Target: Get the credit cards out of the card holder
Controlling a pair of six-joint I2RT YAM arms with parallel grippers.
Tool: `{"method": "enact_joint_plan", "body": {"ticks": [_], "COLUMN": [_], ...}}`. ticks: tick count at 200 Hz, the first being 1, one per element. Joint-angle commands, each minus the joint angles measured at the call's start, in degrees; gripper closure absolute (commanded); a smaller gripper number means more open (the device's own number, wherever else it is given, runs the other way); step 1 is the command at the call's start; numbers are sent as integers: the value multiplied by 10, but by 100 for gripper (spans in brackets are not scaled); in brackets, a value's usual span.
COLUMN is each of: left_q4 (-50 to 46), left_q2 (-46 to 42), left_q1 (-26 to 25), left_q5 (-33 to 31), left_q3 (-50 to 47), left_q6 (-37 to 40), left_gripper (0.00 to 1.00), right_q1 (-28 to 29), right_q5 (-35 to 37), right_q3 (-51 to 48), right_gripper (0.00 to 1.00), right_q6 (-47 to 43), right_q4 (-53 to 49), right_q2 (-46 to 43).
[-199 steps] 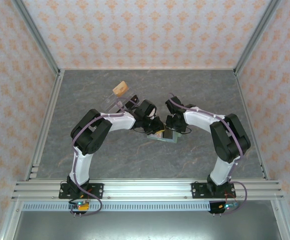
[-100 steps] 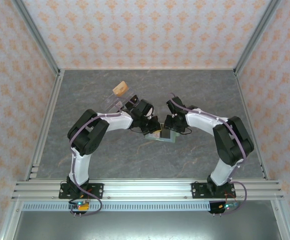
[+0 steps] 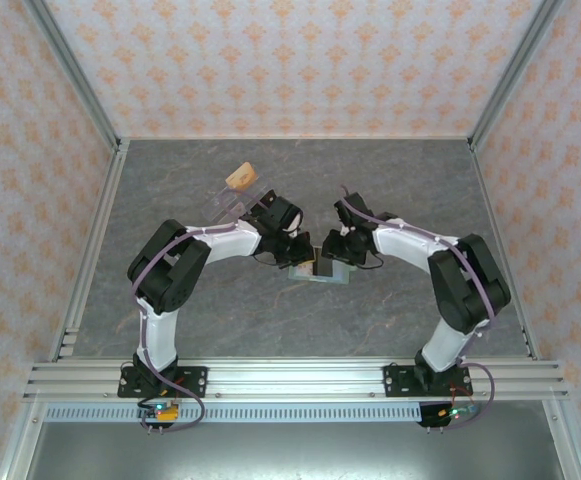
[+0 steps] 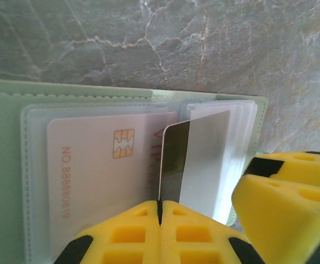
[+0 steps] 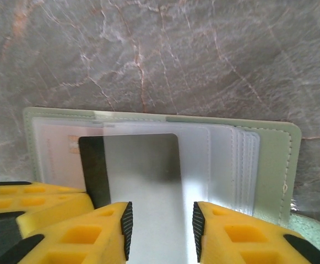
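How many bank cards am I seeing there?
2. A chip card lies sleeved in the wallet; a black-striped card is pinched by the left gripper. More may hide.

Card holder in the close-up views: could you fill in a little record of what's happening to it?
card holder: lies open on the grey table
left gripper: shut on the edge of the dark-striped card
right gripper: fingers apart, over the card holder
chip card: in a clear sleeve

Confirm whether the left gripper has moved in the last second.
Yes. Against the tan block, the left gripper has shifted slightly left, toward the left wall.
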Motion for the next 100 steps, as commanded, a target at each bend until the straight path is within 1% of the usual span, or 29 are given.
{"method": "enact_joint_plan", "body": {"ticks": [1, 34, 71, 87, 100], "left_q4": [-30, -12, 31, 61, 78], "left_q2": [-19, -16, -12, -8, -5], "left_q1": [7, 7, 8, 8, 7], "left_q5": [-13, -4, 14, 26, 32], "left_q3": [3, 0, -10, -18, -22], "left_q6": [21, 10, -19, -35, -47], "left_gripper": [100, 100, 83, 79, 78], "right_q1": [1, 2, 4, 3, 3], "right_q5": [-13, -20, -20, -21, -21], "right_q3": [22, 28, 36, 38, 39], "right_gripper": [65, 67, 72, 73, 73], "right_q6": [-10, -10, -11, -10, -11], "right_q4": [-13, -15, -25, -27, -29], "right_q2": [21, 37, 53, 58, 61]}}
